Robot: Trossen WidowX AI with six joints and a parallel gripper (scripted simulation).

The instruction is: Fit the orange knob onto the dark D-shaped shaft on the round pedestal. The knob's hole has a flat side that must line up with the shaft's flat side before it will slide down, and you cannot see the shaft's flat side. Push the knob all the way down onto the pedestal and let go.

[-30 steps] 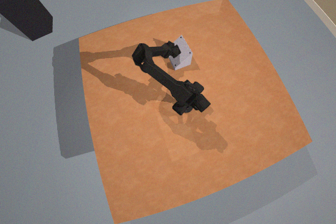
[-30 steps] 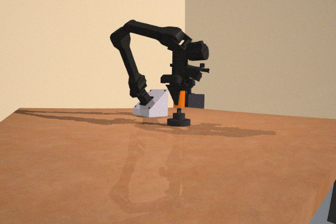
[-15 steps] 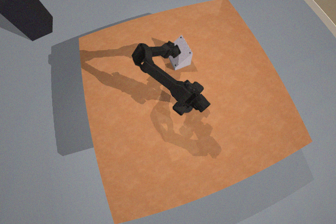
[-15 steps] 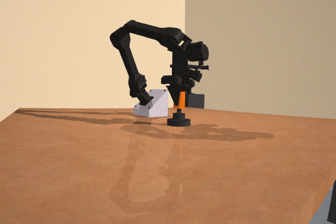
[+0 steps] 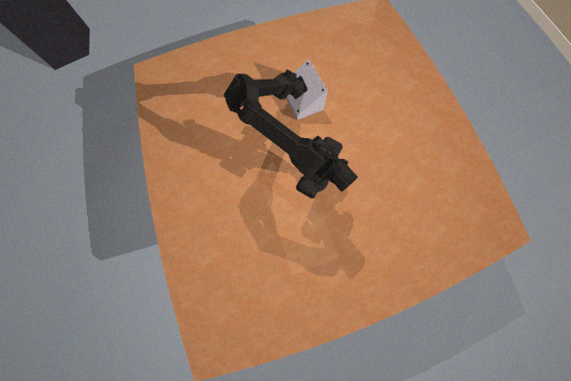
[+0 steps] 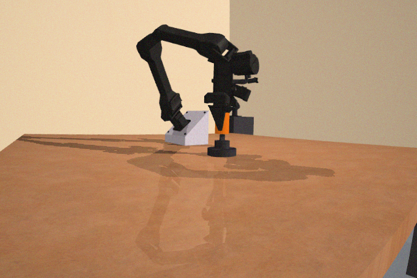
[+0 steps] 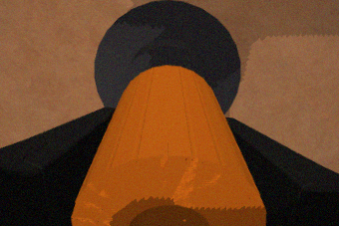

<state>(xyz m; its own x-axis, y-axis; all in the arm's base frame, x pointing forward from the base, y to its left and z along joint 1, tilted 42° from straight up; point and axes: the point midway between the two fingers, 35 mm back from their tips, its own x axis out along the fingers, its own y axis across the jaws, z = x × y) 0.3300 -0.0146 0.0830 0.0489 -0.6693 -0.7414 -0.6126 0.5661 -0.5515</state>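
From the top, the arm reaches from its white base at twelve o'clock toward five o'clock on the desk; its wrist hides the knob. In the exterior view, the gripper points down, clamped on the orange knob, which sits over the shaft, its lower end just above the pedestal. Whether the shaft's tip has entered the hole cannot be told. In the wrist view, the knob stands between both fingers, the pedestal's disc showing beyond it toward twelve o'clock. The step in hand looks like finding the flat: keep the knob upright and centred, press lightly, turn slowly until it drops, then push straight down and release. Forcing it misaligned could tilt it or make it slip. No brand, label or writing is readable.
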